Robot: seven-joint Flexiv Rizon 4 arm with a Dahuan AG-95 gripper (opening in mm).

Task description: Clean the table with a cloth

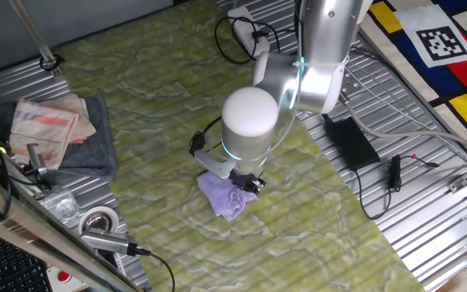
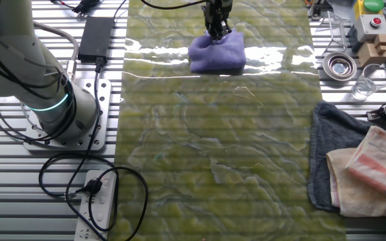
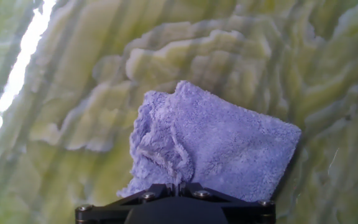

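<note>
Purple cloth (image 1: 227, 197): fleecy, lies flat on the surface, bunched into a ridge where the end effector meets it; sits mid-surface in one fixed view, at the far end in the other fixed view.
Left side, one fixed view: grey towel (image 1: 96, 150) with a folded printed rag (image 1: 49, 122) on top, metal bowl (image 1: 98, 219) just below; all well apart from the cloth, off the marbled covering.
Surface (image 1: 160, 89): yellow-green marbled covering, edged by ribbed grey metal; bright glare band beside the cloth in the other fixed view; no dirt or spill that I can make out.
End effector (image 1: 247, 183): down at the cloth's near edge, fingers drawn together, pinching a fold of the pile in the hand view; grip on the cloth looks firm.
Arm: silver, reaching down from the upper right over the cloth.
Right side, one fixed view: black power brick (image 1: 349, 139) and cables on bare ribbed metal, near the arm, not touching the cloth.
Step in hand: judged as wiping, cloth gripped and pressed down.
Next move calls for: dragging the cloth across uncovered marbling, keeping downward pressure, staying off the ribbed edges and cables.
</note>
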